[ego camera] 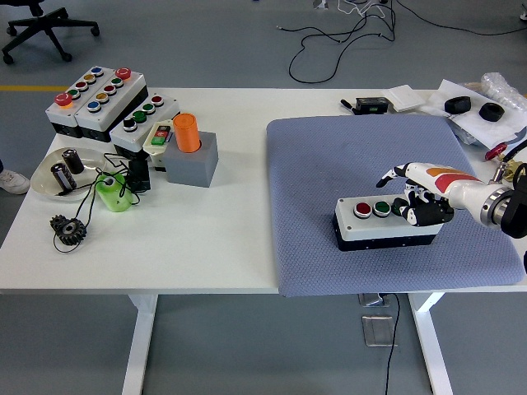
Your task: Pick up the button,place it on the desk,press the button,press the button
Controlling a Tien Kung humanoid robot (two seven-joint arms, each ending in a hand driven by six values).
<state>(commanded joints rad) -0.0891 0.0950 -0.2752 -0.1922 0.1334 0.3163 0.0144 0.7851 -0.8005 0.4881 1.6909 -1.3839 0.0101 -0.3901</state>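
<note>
on the blue-grey mat [346,156], toward the middle of its near part, sits the button box [384,224], a pale-topped case with a black base carrying a red button [362,210] at its left and a green button [381,207] beside it; no lettering on the box can be read at this size. over the box's right end the right hand [420,200] hangs with its black fingers [422,216] curled down onto the top of the case, covering whatever sits right of the green button, while one white-backed finger sticks out to the left above the box, apart from it. whether a fingertip actually presses a button there is hidden by the hand itself. the hand grips nothing. its white shell bears an orange-red patch, but no brand can be made out. the forearm runs off the right edge of the view, cut off past the wrist. well left of the button box, off the mat, stand a grey block [193,158] with an orange cylinder [187,132] on it, further button boxes [99,100] with coloured caps, a shallow dish [59,174], a green object [111,192] and a black gear [67,227]. beyond the button box, at the far edge of the table [206,247], lies a small black device [370,104] whose markings are too small to read.
</note>
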